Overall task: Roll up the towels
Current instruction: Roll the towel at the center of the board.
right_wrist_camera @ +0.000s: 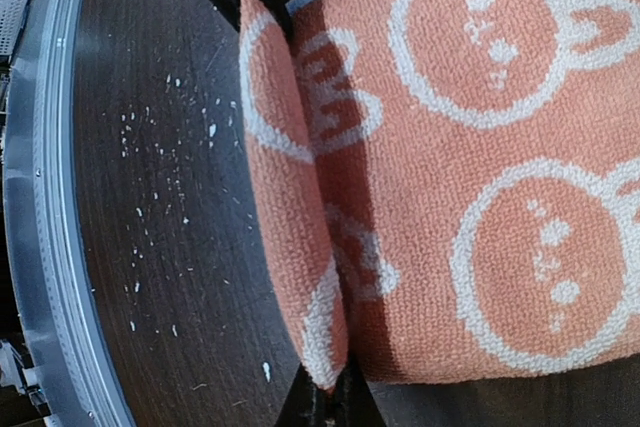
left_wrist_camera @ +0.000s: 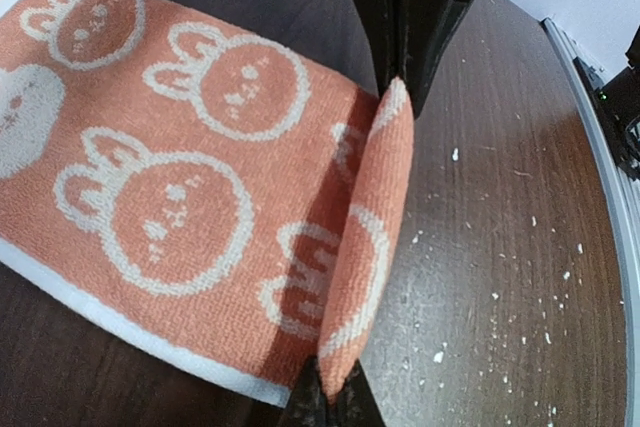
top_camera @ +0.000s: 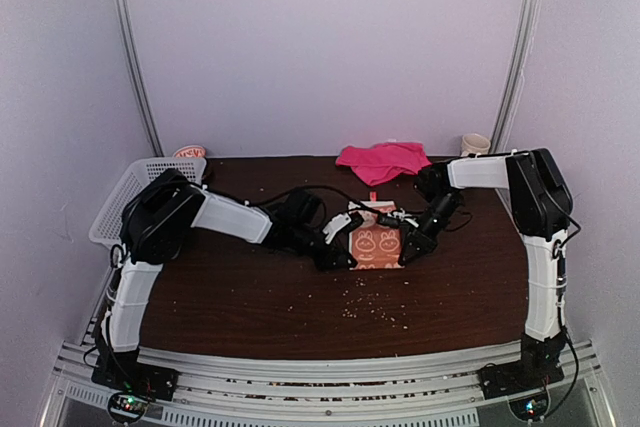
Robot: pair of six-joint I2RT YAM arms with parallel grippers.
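The orange towel (top_camera: 375, 240) with cream bunny figures lies flat at the table's centre. Its near edge is pinched up into a raised fold (left_wrist_camera: 370, 237), which also runs down the right wrist view (right_wrist_camera: 290, 217). My left gripper (top_camera: 340, 255) is shut on the left end of that fold, fingertips tight on the cloth (left_wrist_camera: 330, 397). My right gripper (top_camera: 408, 250) is shut on the fold's right end (right_wrist_camera: 335, 397). The rest of the orange towel (left_wrist_camera: 180, 197) (right_wrist_camera: 480, 197) stays spread on the wood. The pink towel (top_camera: 383, 159) sits crumpled at the back, away from both grippers.
A white lattice basket (top_camera: 135, 192) stands at the back left, with a red-and-white cup (top_camera: 188, 152) behind it. A cream mug (top_camera: 475, 143) is at the back right. Pale crumbs (top_camera: 375, 309) dot the dark table in front of the towel. A metal rail (top_camera: 330, 372) lines the near edge.
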